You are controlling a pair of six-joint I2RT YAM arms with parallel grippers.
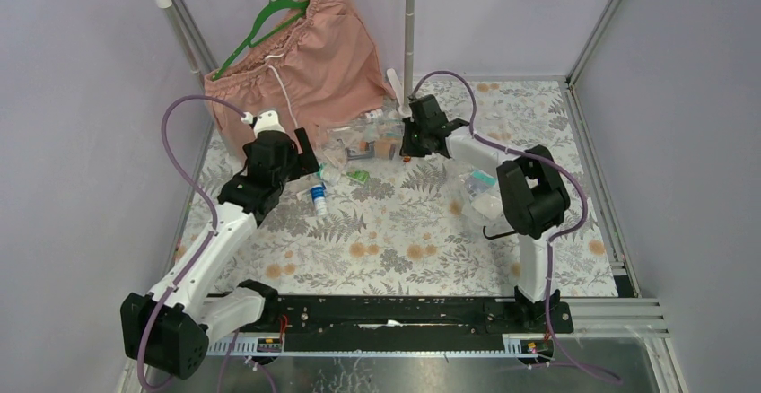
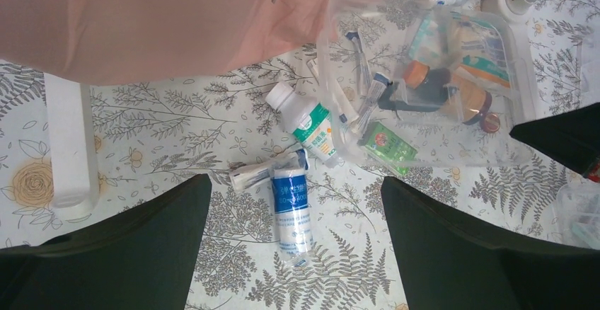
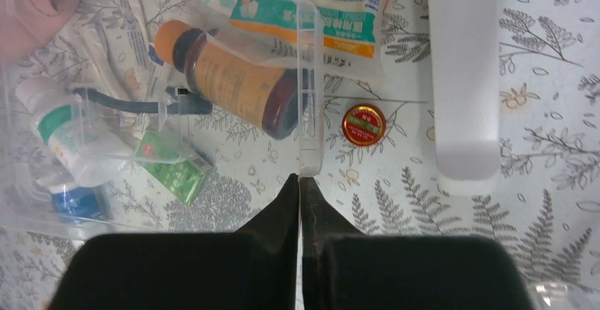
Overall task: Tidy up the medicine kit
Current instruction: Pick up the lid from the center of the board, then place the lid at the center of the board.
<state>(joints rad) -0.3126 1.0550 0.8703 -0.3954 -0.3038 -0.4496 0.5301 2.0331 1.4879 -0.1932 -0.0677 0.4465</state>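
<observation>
Step, I judge: moving box off strays. Next: right claw carries box away and releases. The right claw (image 3: 301,182) is clenched at box wall.

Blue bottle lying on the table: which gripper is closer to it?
Left. The left gripper hovers open high over the table, some way from the blue bottle; the right gripper is away at the clear box.

text: none legible | blue roll (image 2: 291,207): print blurred | red cap (image 3: 364,124): print blurred
</observation>
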